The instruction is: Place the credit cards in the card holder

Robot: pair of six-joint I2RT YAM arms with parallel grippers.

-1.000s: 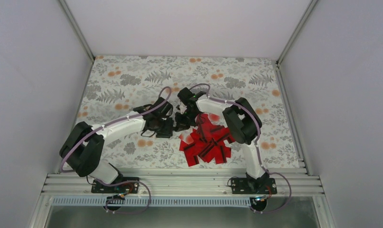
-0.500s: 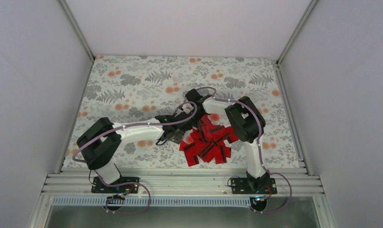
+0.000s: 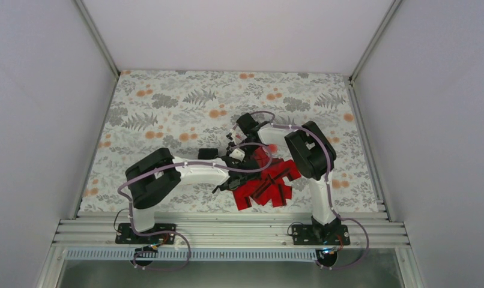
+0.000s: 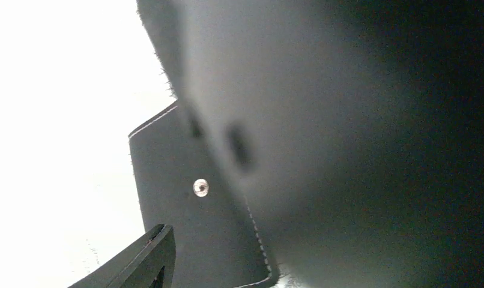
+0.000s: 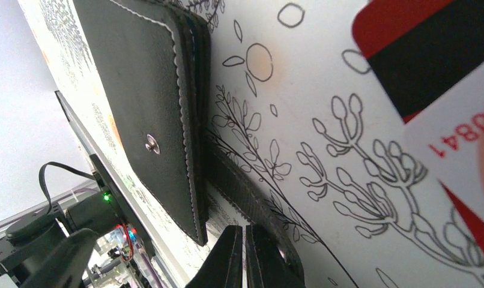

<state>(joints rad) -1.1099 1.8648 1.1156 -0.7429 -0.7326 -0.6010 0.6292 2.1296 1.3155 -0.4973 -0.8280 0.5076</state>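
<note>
The credit cards [image 3: 265, 181] lie in a loose red heap on the flowered cloth at the front right; one card corner [image 5: 420, 54] shows in the right wrist view. The card holder [image 5: 143, 114] lies closed and flat on the cloth, snap side up, left of the heap [image 3: 208, 153]. My right gripper [image 5: 244, 255] is shut, its tips at the cloth beside the holder's loose strap [image 5: 251, 198]. My left gripper [image 3: 221, 163] hangs over the holder [image 4: 191, 216]. Only one left finger [image 4: 146, 258] shows, far off to the side; a dark blur hides the other.
The right arm's black elbow [image 3: 305, 153] looms over the back of the card heap. The left arm's elbow [image 3: 151, 183] sits near the front left. A metal rail [image 3: 227, 231] runs along the near table edge; grey walls close the other sides.
The left arm's elbow has swung right and its forearm now stretches toward the card heap. Its gripper stays near the holder. The right gripper has stayed in place.
</note>
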